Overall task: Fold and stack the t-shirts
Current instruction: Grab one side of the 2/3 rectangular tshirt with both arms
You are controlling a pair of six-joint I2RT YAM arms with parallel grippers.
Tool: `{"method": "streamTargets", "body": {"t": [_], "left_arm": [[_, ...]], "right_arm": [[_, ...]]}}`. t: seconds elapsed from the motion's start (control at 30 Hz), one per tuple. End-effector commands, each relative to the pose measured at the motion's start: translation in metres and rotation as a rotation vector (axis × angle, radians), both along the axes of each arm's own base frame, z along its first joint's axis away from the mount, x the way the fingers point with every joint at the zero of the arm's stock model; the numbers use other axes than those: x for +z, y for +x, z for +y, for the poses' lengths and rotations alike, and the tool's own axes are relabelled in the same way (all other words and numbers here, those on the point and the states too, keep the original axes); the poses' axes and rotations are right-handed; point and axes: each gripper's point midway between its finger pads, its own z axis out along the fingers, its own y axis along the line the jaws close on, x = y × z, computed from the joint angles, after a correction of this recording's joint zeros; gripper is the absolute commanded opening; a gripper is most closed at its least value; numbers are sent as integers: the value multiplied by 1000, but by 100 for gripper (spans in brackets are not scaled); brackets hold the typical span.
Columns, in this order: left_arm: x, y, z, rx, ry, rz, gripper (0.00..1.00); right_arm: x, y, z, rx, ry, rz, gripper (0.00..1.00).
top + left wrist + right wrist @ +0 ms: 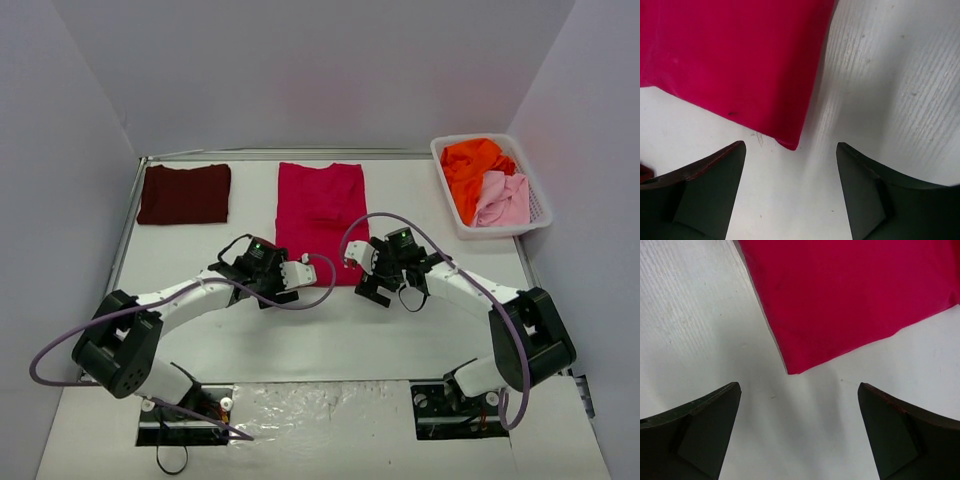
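A bright crimson t-shirt (320,210) lies flat as a long rectangle in the middle of the table. My left gripper (292,280) is at its near left corner, and the left wrist view shows that corner (790,142) just ahead of the open gripper (790,152), nothing between the fingers. At the near right corner my right gripper (363,275) stands wide open; the crimson cloth (840,305) ends just beyond the gripper (799,387). A dark maroon t-shirt (184,193) lies folded at the back left. Orange (473,165) and pale pink (503,200) t-shirts are bunched in the basket.
The white mesh basket (492,231) stands at the back right by the table's edge. Purple cables loop off both arms above the table near the crimson shirt. Grey walls close in the back and both sides.
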Motion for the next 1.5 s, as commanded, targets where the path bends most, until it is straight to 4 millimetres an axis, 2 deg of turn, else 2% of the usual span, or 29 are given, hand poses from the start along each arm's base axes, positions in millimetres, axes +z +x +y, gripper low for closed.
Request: {"method": "streamTargets", "body": {"t": [0.0, 0.2, 0.23, 0.27, 0.37, 0.57, 0.67, 0.73, 1.03, 1.13, 1.23, 1.37, 1.4, 1.47], "left_arm": [[-1, 8, -8, -22, 8, -55, 72], [-13, 3, -12, -58, 12, -44, 68], [-14, 2, -11, -59, 16, -40, 65], [-16, 1, -11, -63, 20, -37, 55], [-19, 1, -10, -68, 29, -33, 46], [-19, 8, -12, -59, 30, -55, 46], [-22, 11, -11, -43, 38, -61, 48], [-16, 19, -14, -27, 17, -96, 49], [-11, 27, -9, 21, 19, -144, 49], [-18, 26, -7, 11, 34, -137, 49], [-24, 25, -8, 3, 42, -119, 43], [-29, 22, -11, -1, 34, -92, 25], [-31, 22, -11, 0, 35, -83, 16], [-33, 23, -10, 4, 41, -75, 9]], "right_arm": [[8, 13, 15, 34, 57, -29, 100], [4, 18, 19, 44, 56, -22, 100], [3, 19, 20, 46, 56, -21, 100], [3, 19, 20, 46, 57, -18, 100], [1, 20, 23, 50, 62, -10, 100], [-1, 22, 22, 44, 53, -9, 100], [-2, 22, 21, 45, 48, -7, 100], [-1, 22, 21, 45, 47, -14, 100], [-6, 23, 18, 37, 30, -5, 100], [-7, 23, 20, 42, 35, 2, 100], [-7, 23, 22, 47, 43, 8, 100], [-3, 23, 25, 56, 53, 4, 100], [-3, 23, 26, 58, 53, 4, 100], [-2, 25, 25, 53, 50, -1, 100]]}}
